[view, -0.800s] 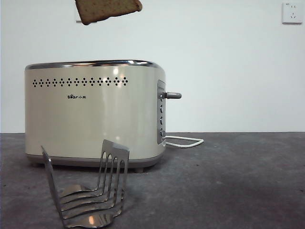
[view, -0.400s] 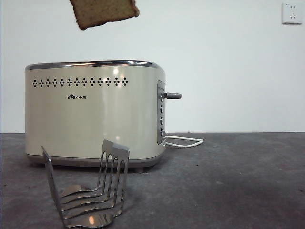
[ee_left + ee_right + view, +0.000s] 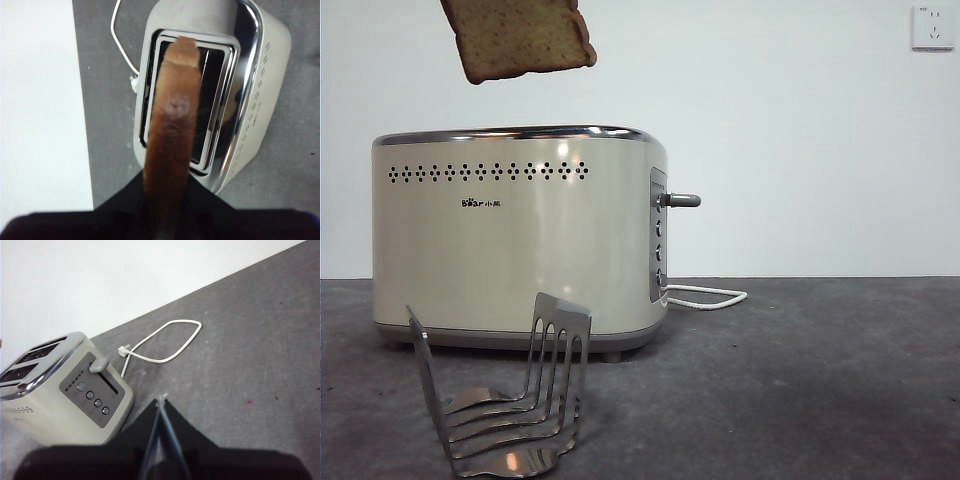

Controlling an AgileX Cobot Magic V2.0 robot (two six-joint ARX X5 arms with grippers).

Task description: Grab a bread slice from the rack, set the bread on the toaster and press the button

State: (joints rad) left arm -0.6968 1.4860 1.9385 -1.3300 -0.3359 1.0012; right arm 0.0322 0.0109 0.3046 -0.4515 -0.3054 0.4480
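Dark grey table [image 3: 820, 380], plain white wall [image 3: 800, 120] with a socket [image 3: 933, 27] upper right.
Left gripper [image 3: 167, 210] clenched the slice of bread [image 3: 518, 38] at upper left, above the toaster [image 3: 520, 235] (right gripper [image 3: 161, 405] pinched together, empty).

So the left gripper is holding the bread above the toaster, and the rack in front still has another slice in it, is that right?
Not quite. The front view shows the rack with no slice in it. The rest holds: the left gripper grips the slice of bread above the toaster, over its slots in the left wrist view.
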